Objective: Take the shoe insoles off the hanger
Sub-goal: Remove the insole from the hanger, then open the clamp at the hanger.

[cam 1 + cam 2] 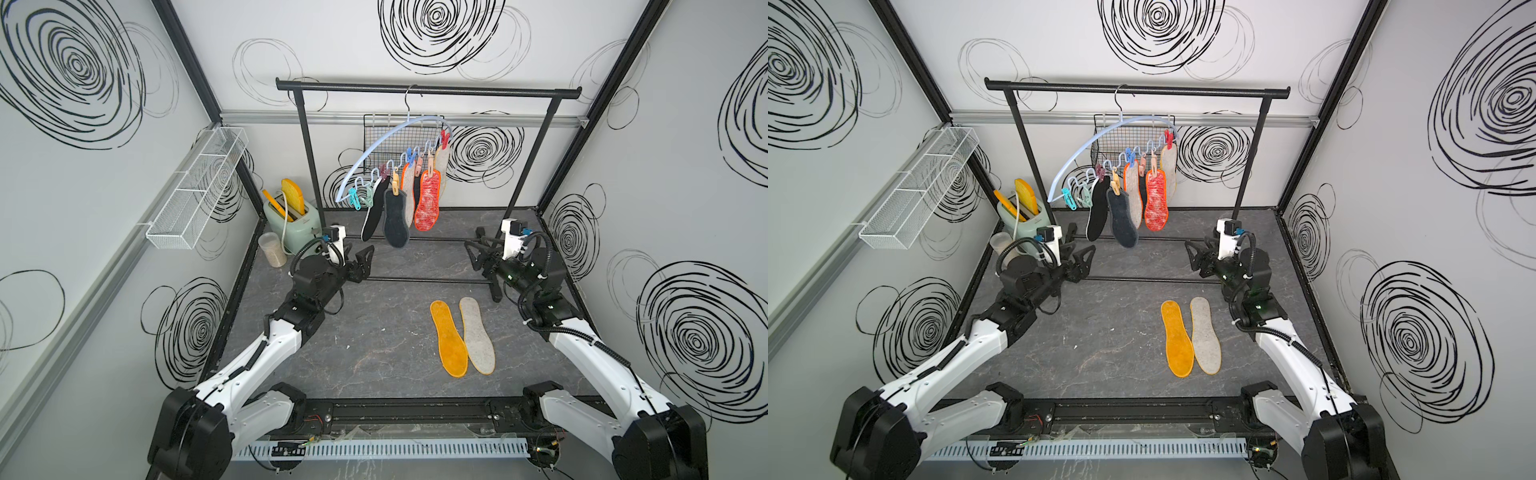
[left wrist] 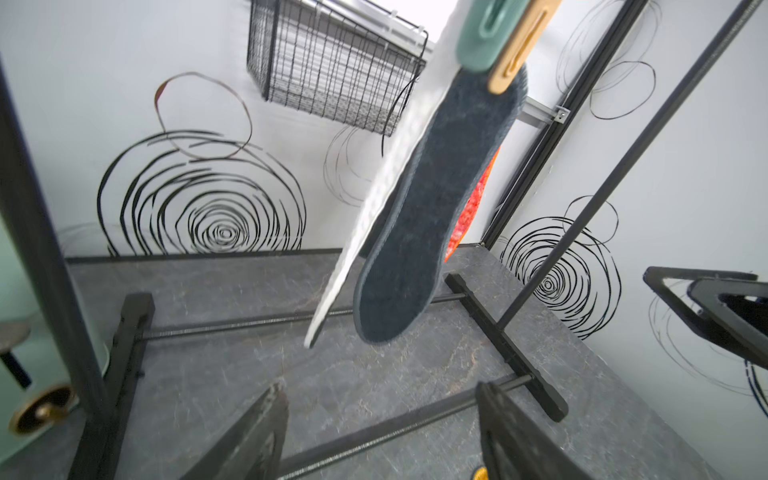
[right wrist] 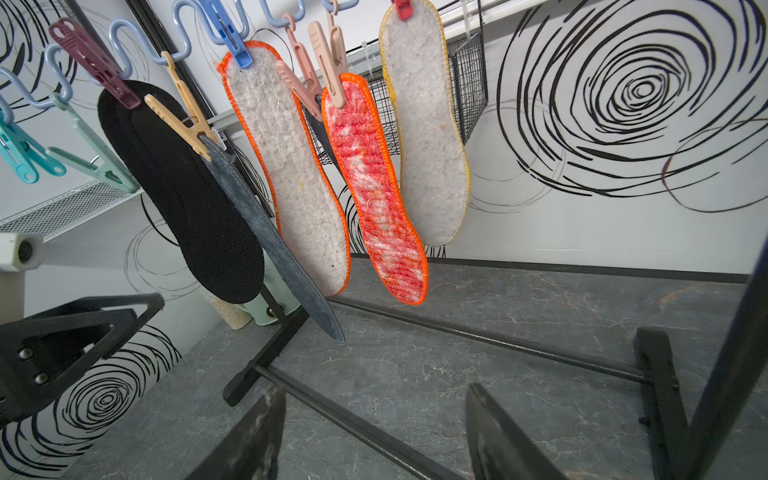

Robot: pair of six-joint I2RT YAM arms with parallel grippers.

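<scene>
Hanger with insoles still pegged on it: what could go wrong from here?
1. The hanger hangs tilted from the rack by a thin wire hook. A hard tug on the dark grey insole may swing or unhook it.
2. The black insole closely overlaps the dark grey one, so the open left end effector might pinch both, or catch a peg.

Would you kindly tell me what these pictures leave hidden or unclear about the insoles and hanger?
- Dark insole behind the red-mottled insole: mostly covered in the right wrist view.
- Red-mottled insole, left wrist view: only a sliver shows past the dark grey insole.
- Hanger: hook and arch lie outside both wrist views.
- Pegs, left wrist view: blurred, cut by the edge.
</scene>
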